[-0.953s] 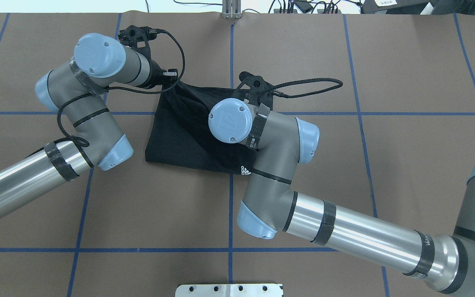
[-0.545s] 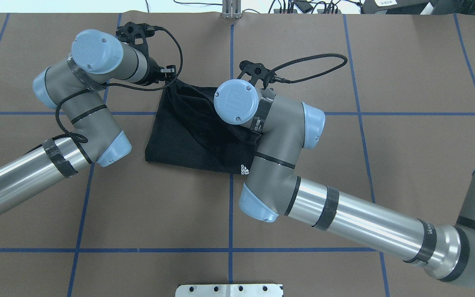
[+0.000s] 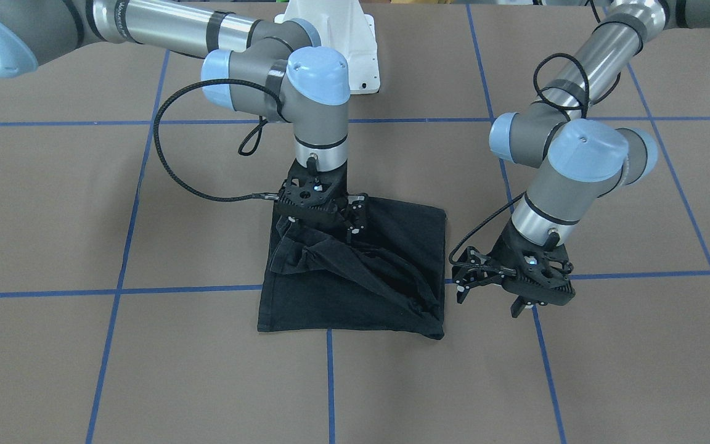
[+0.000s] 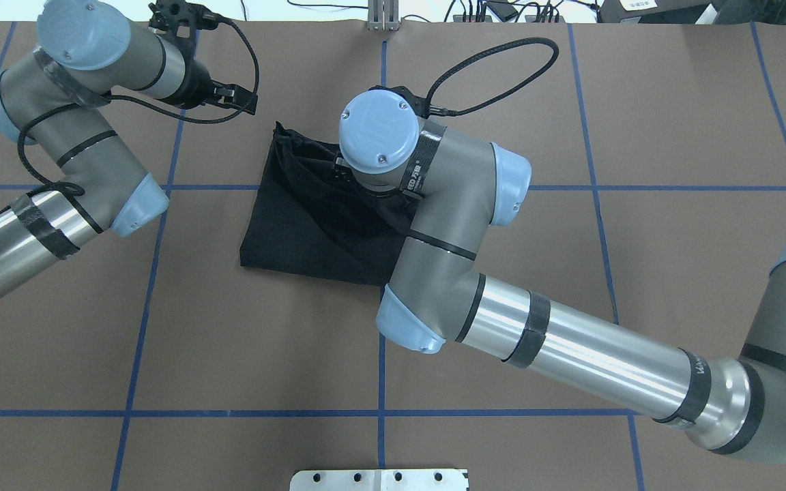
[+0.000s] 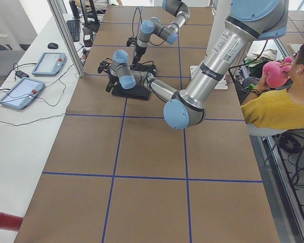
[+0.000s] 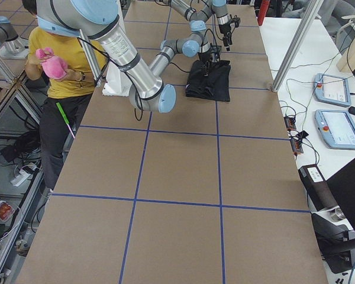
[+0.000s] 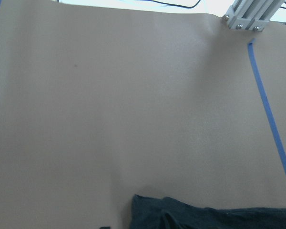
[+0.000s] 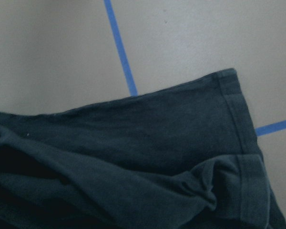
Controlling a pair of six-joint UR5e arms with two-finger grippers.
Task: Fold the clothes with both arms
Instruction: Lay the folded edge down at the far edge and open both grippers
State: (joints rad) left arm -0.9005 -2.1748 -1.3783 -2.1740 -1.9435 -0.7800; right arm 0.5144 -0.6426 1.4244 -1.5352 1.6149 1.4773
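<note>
The black T-shirt lies folded into a rough square on the brown table; its print and logo are hidden. My right gripper stands upright over its robot-side edge, open above a bunched ridge of cloth that runs to the far corner. In the overhead view my right wrist covers that gripper and part of the shirt. My left gripper is open and empty beside the shirt, clear of its corner; it also shows in the overhead view. Both wrist views show shirt cloth but no fingers.
Blue tape lines grid the table. The white mount base stands at the robot side. An aluminium post stands at the far edge. A seated person in yellow is beside the table, and tablets lie on a side bench.
My left gripper let go of the shirt's far left corner and drew away left and farther out; the corner dropped to the table. My right wrist shifted left over the shirt, covering the logo.
</note>
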